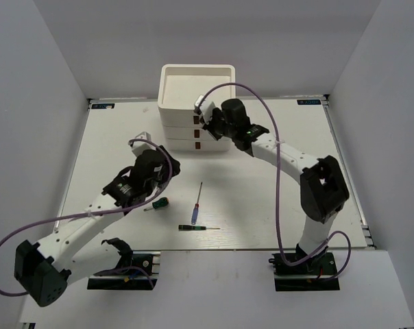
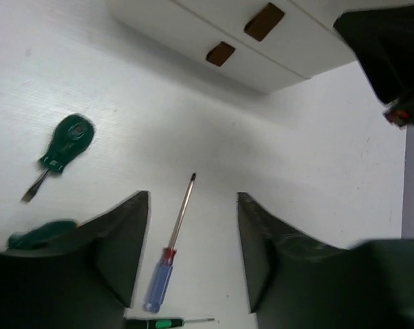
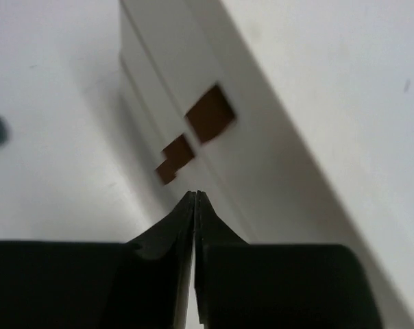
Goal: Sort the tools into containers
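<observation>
Left wrist: left claw is hovering released over red-blue screwdriver, shaft running along the gap; right claw clenched, farther off.

L fingers apart, R fingers together

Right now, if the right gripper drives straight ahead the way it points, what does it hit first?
The white organizer: the right gripper, fingers shut, points at its front beside the brown tabs, with nothing in between. Likely the front wall or a tab first; the gap is hard to judge.
</observation>
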Tool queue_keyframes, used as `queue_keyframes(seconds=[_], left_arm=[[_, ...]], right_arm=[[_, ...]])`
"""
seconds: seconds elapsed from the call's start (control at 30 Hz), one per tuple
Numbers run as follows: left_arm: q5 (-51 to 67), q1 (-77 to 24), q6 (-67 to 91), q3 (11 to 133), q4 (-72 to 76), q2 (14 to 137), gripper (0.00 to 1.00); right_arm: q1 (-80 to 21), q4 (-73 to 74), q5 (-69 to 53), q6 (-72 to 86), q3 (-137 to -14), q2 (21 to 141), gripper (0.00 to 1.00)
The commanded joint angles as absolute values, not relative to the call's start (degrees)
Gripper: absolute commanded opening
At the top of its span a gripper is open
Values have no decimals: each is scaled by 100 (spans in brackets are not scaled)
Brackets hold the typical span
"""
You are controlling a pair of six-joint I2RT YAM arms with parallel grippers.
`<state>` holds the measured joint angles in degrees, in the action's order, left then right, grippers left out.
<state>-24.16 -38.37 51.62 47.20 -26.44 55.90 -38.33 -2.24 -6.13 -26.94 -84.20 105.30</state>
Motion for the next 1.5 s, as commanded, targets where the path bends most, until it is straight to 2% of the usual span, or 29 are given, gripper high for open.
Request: queue_keyframes(seconds=[0.0,0.03,0.07,0.1,0.13,0.17,0.2,0.23,0.27,0.33,0.37,0.4,0.8,1.07,1.43,1.47], left_arm=[[-2040,-3841,4388,4440,-1375,5922,59],[-2039,-3841,3986,4369,-719,6080,47],[-1969,-3841,3851,4368,-503,6482,22],[-1969,-3841,3467,4438,-144,6721,17],[-1969,-3841,3324,4630,-19,6976,14],[-1969,-3841,3227,4745,69,7483,14],[-1969,-3841,2999,4859,244,7723,14],[-2030,-3841,2875,5060,350,7934,14],[-2117,-3841,2770,5141,482,8137,23],[-2337,-3841,2524,5378,773,8656,43],[-2468,-3841,2453,5492,773,8823,68],[-2635,-3841,2339,5763,773,9146,75],[-3287,-3841,1504,7013,993,10388,74],[-3349,-3788,1397,7023,1274,10556,66],[-3164,-3735,1230,6855,1713,10661,60],[-3164,-3735,1230,6855,1714,10661,56]], right_arm=[[-3613,306,-1711,-1657,-8079,9425,7],[-3560,656,-1766,-1470,-8016,9326,17],[-3481,851,-1871,-1311,-7981,9247,41],[-3402,1549,-2142,-1040,-8007,9098,53],[-3314,1756,-2153,-933,-8016,9062,57],[-3192,1923,-2223,-732,-7920,8879,50],[-3130,2151,-2250,-712,-7832,8799,37],[-3033,2136,-2180,-668,-7718,8728,21],[-2937,2066,-2006,-590,-7273,8406,2],[-2726,1934,-1899,-606,-6841,8219,0],[-2707,1855,-1872,-633,-6603,7931,2],[-2577,1828,-1829,-642,-6357,7876,2],[-1864,1767,-2012,-545,-5941,7532,2],[-1608,1749,-2250,-483,-6056,7673,2],[-1450,1784,-2461,-466,-6038,7717,1],[-1433,1775,-2470,-475,-6038,7708,1]])
